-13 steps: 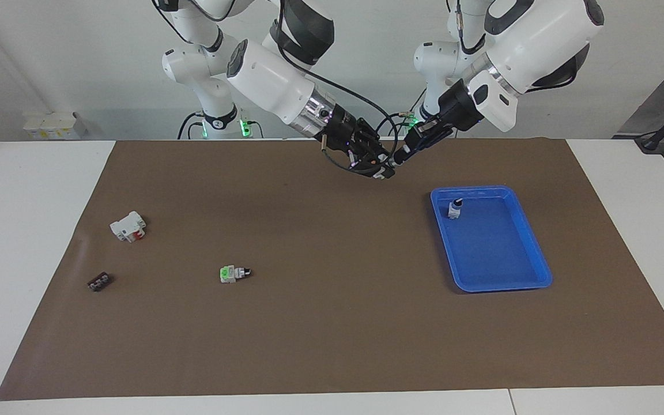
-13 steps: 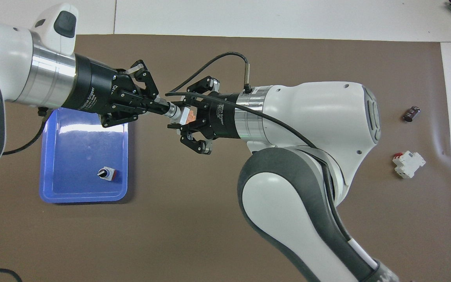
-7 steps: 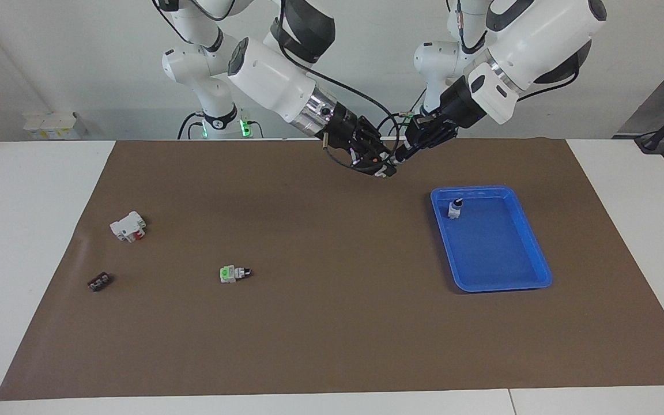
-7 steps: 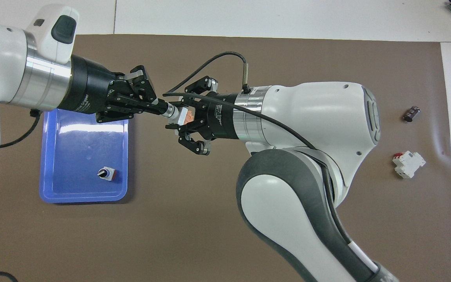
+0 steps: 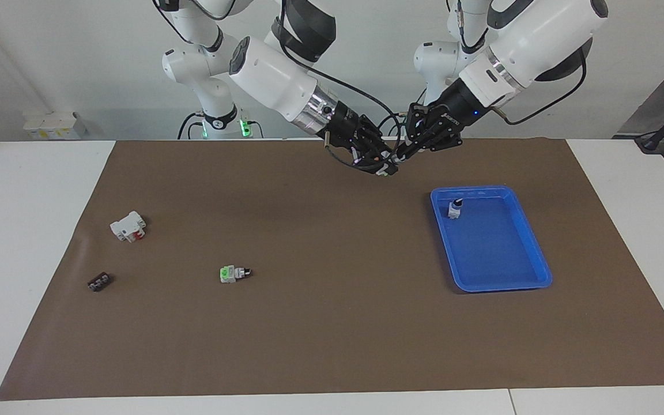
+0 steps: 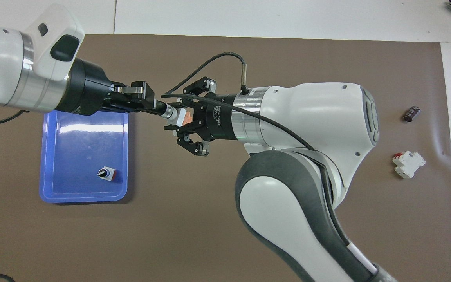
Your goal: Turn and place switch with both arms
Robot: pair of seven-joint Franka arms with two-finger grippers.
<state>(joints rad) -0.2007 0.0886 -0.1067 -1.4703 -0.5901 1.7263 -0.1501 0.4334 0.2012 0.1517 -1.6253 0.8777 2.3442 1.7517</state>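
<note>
Switch: the switch (image 6: 178, 116) hangs in the air over the brown mat (image 6: 194, 219), white-grey body, orange block toward the right arm, black knob toward the left.
Right gripper: the right gripper (image 6: 182, 119) clamps the orange end.
Left gripper: the left gripper (image 6: 159, 108) pinches the knob (fingertips together).
Hard to see: in the facing view, the switch is mostly buried among the fingers.
Around: a blue tray (image 5: 531, 253) with another switch (image 5: 455, 208); a green-block switch (image 5: 233, 274), a white block (image 5: 128, 226) and a small black part (image 5: 100, 282) lie well apart.

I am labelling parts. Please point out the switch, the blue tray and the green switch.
switch (image 6: 186, 116), overhead view, orange block.
blue tray (image 5: 541, 280), facing view, rim corner.
green switch (image 5: 227, 274), facing view, green block.
</note>
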